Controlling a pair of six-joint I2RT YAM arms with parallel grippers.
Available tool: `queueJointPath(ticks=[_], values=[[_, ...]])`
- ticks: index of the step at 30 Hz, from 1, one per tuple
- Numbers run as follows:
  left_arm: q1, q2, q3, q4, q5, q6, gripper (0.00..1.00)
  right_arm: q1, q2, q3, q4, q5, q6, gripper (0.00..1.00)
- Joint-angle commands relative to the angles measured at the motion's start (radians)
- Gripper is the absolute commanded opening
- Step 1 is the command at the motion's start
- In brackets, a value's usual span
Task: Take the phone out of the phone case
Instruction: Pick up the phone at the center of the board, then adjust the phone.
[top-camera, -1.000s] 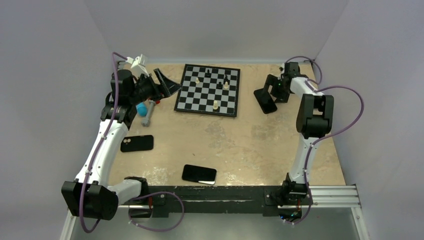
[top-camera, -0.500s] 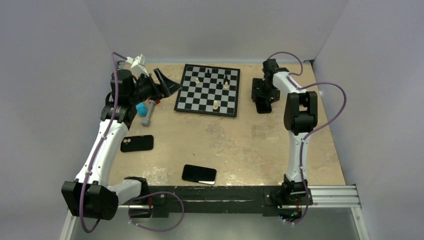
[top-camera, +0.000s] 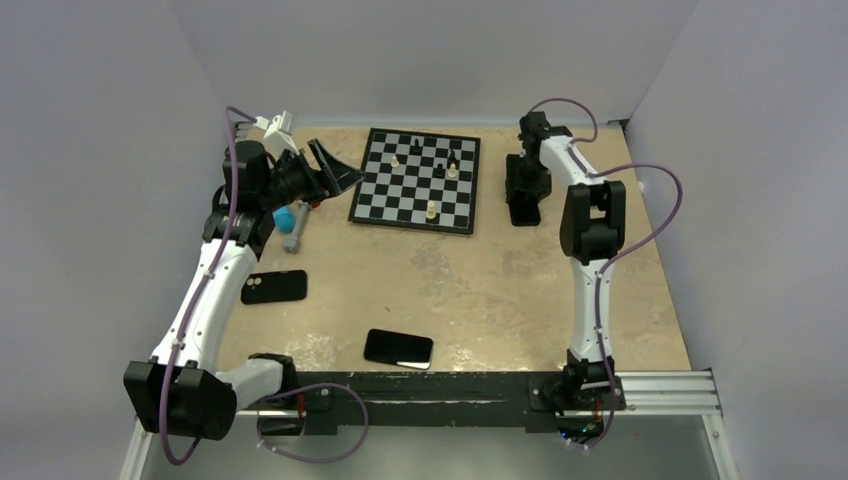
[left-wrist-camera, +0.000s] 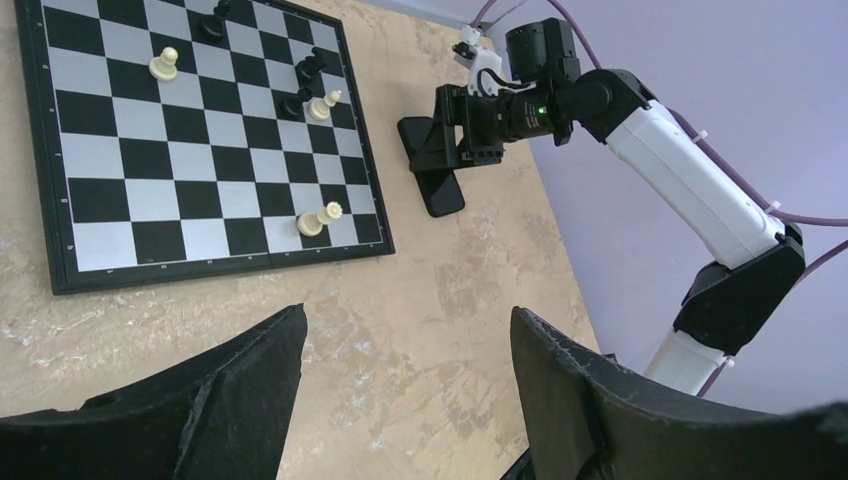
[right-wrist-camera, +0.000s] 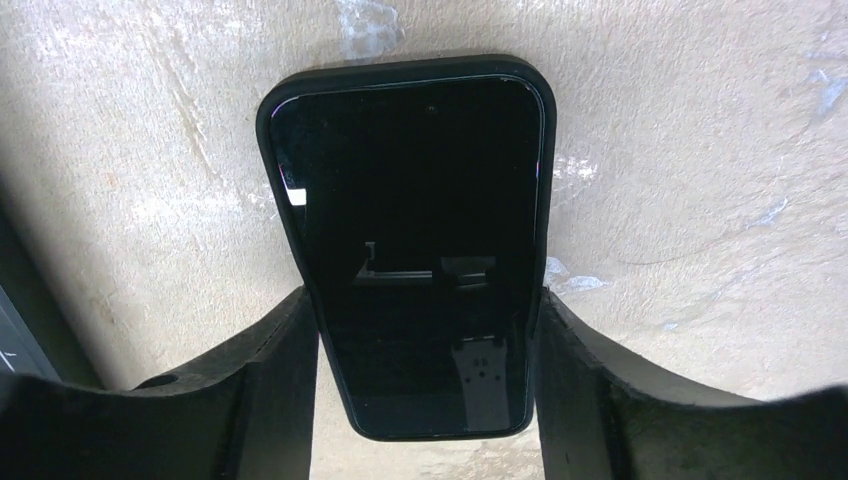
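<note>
A black phone in a black case (right-wrist-camera: 420, 230) lies screen up on the table, to the right of the chessboard; it also shows in the top view (top-camera: 523, 212) and the left wrist view (left-wrist-camera: 445, 192). My right gripper (right-wrist-camera: 425, 305) points down over it, its fingers (right-wrist-camera: 280, 350) pressed against both long edges of the case. My left gripper (left-wrist-camera: 405, 330) is open and empty, held above the table by the chessboard's left edge (top-camera: 338, 172).
A chessboard (top-camera: 416, 180) with several pieces lies at the back centre. A second dark phone (top-camera: 398, 347) lies near the front edge. A black case or phone, back up (top-camera: 273, 287), lies at the left. A blue object (top-camera: 285, 217) sits under my left arm.
My right arm has shifted slightly left and its gripper has turned above the cased phone. The phone has turned from slanted to nearly straight. The left arm has not moved.
</note>
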Motion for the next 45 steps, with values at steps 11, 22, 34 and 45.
queueJointPath(ticks=[11,22,34,45], values=[[0.007,0.006,-0.019,0.087,0.049,-0.032,0.78,-0.004,-0.453,-0.521,0.512,-0.128,0.092,0.0],[-0.011,0.015,-0.049,0.178,0.088,-0.035,0.76,-0.045,-0.773,-0.976,1.079,-0.518,0.681,0.0],[-0.205,0.058,-0.018,0.14,0.112,0.172,0.75,0.206,-0.943,-1.023,1.2,-0.431,0.984,0.0],[-0.357,0.034,-0.049,0.107,-0.046,0.347,0.81,0.41,-0.96,-1.028,1.268,-0.331,1.119,0.0]])
